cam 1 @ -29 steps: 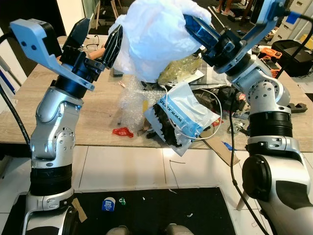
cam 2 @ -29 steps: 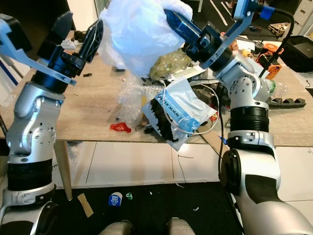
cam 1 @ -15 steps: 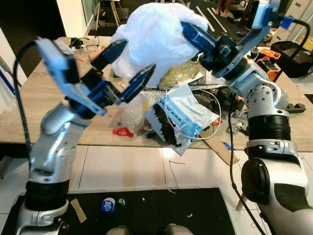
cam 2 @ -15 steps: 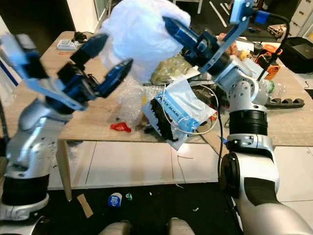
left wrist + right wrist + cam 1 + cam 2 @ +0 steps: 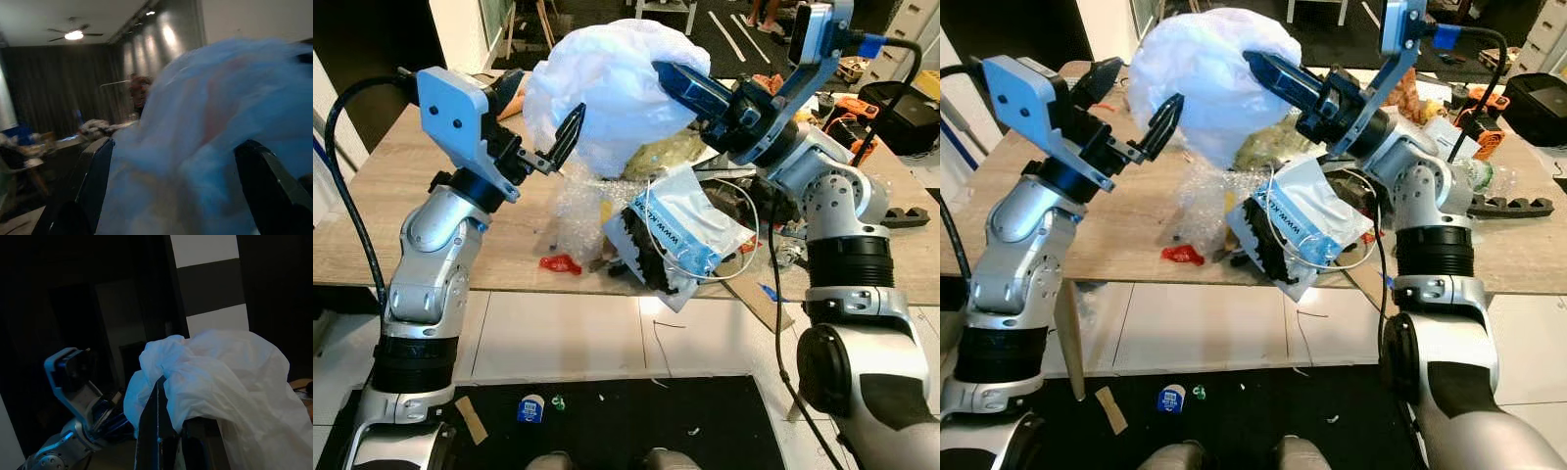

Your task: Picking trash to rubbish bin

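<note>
A big crumpled white plastic bag (image 5: 607, 88) hangs above the wooden table (image 5: 372, 225). My right gripper (image 5: 674, 82) comes in from the right and is shut on the bag's upper right side; the right wrist view shows the bag (image 5: 230, 382) draped over its fingers (image 5: 156, 431). At the bag's left side my left gripper (image 5: 1141, 90) is open, one finger (image 5: 570, 125) in front of the bag. In the left wrist view the bag (image 5: 195, 127) lies between the spread fingers (image 5: 93, 186). I cannot tell if they touch it.
Under the bag the table holds bubble wrap (image 5: 578, 211), a blue-and-white mailer bag (image 5: 680, 230) hanging over the front edge, a red wrapper (image 5: 559, 263), yellowish plastic (image 5: 675, 152) and a white cable. Tools and a black case (image 5: 901, 103) lie at the right. Small scraps litter the floor (image 5: 530, 407).
My left arm dipped and swung back up, so its open fingers now straddle the bag's left side. The right gripper has carried the bag slightly left.
</note>
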Tool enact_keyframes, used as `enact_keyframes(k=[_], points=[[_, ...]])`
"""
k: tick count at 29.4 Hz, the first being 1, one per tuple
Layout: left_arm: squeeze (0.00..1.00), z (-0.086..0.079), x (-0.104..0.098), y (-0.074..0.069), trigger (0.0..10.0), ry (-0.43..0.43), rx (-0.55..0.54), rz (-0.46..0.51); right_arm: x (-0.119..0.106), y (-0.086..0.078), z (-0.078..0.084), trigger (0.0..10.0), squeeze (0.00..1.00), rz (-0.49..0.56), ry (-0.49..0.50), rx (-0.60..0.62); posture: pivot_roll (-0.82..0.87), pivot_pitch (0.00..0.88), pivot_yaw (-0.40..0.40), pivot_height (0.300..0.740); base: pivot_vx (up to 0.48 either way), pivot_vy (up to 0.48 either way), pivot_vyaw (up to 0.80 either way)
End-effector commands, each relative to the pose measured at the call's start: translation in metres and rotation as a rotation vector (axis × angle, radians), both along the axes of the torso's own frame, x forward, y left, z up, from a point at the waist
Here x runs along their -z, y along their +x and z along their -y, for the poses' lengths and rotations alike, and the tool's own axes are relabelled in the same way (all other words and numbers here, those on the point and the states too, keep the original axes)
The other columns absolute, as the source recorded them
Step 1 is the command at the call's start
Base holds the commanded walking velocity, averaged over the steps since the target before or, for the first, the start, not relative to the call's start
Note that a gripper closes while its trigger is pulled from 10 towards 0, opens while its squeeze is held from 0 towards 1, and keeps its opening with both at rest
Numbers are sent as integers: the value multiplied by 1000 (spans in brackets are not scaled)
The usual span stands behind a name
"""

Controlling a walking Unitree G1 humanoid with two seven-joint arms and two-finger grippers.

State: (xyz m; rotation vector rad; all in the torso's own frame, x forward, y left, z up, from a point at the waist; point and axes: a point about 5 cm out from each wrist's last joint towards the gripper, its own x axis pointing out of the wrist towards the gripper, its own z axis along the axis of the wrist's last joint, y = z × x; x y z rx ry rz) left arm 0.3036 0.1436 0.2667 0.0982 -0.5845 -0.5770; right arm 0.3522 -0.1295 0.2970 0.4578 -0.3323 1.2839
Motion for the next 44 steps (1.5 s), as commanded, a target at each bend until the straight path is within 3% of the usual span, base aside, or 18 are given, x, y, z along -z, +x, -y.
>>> enact_keyframes(k=[1,5,12,20,29,37,42,43,44], points=[[0,15,2,-9,10000,9,113,7,2,-2,-6,0,0,-2,-12,-21,-28,0,-50,740,0,0,0],[0,32,9,-23,10000,45,289,-8,4,-1,-8,0,0,-18,-10,-18,-26,0,-51,740,0,0,0],[0,41,15,-32,10000,56,391,-30,8,-2,-15,0,0,-36,-3,-35,-27,0,-52,740,0,0,0],[0,39,20,-22,10000,91,292,-38,17,-13,-30,0,0,-54,-37,-143,-26,0,-53,740,0,0,0],[0,32,23,-10,10000,123,164,-44,21,-23,-33,0,0,-61,-50,-223,-28,0,-52,740,0,0,0],[0,39,28,-13,10000,143,193,-46,27,-20,-35,0,0,-80,-65,-192,-22,0,-56,740,0,0,0],[0,41,26,-14,10000,113,202,-30,30,-20,-38,0,0,-97,-70,-186,-21,0,-57,740,0,0,0],[0,42,25,-14,2235,104,206,-24,31,-18,-38,0,0,-106,-75,-174,-21,0,-57,740,0,0,0],[0,42,24,-14,0,92,213,-23,33,-17,-38,0,0,-112,-78,-164,-23,0,-55,740,0,0,0]])
